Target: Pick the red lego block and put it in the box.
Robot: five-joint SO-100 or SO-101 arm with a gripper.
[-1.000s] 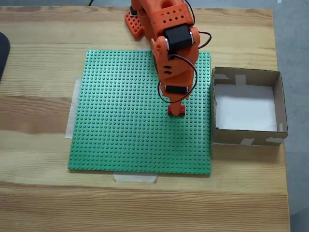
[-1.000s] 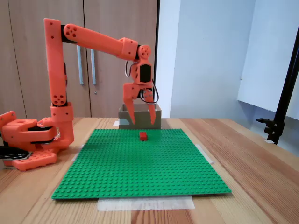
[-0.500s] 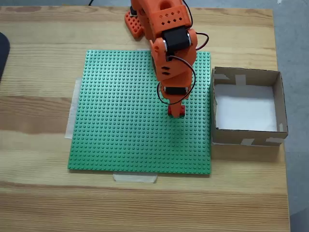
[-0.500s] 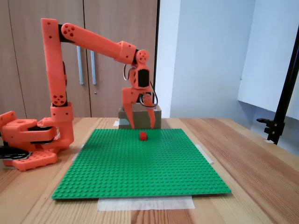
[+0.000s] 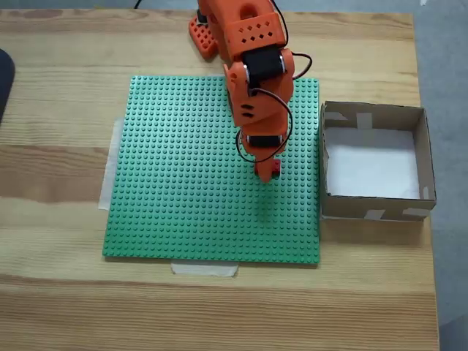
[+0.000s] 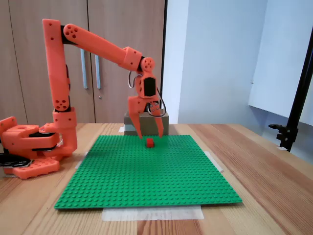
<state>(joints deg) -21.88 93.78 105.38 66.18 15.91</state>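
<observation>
The red lego block [image 6: 149, 142] sits on the green studded baseplate [image 6: 146, 171], toward its far side. My orange gripper [image 6: 150, 135] hangs open just above it, one finger on each side of the block and the tips apart from it. In the fixed view from above, the gripper [image 5: 268, 170] points straight down and covers most of the block [image 5: 274, 168], which peeks out at the lower right of the wrist. The box [image 5: 373, 161], brown cardboard with a white floor, stands right of the baseplate with nothing in it. In the side fixed view the box [image 6: 166, 122] shows behind the gripper.
The arm's base [image 6: 29, 147] stands on the wooden table [image 5: 58, 307] beyond the baseplate's far edge in the top view. Pale tape [image 5: 205, 269] holds the baseplate down. A black stand [image 6: 293, 112] rises at the right of the side view.
The open gripper has come down closer to the red block. The block has not moved.
</observation>
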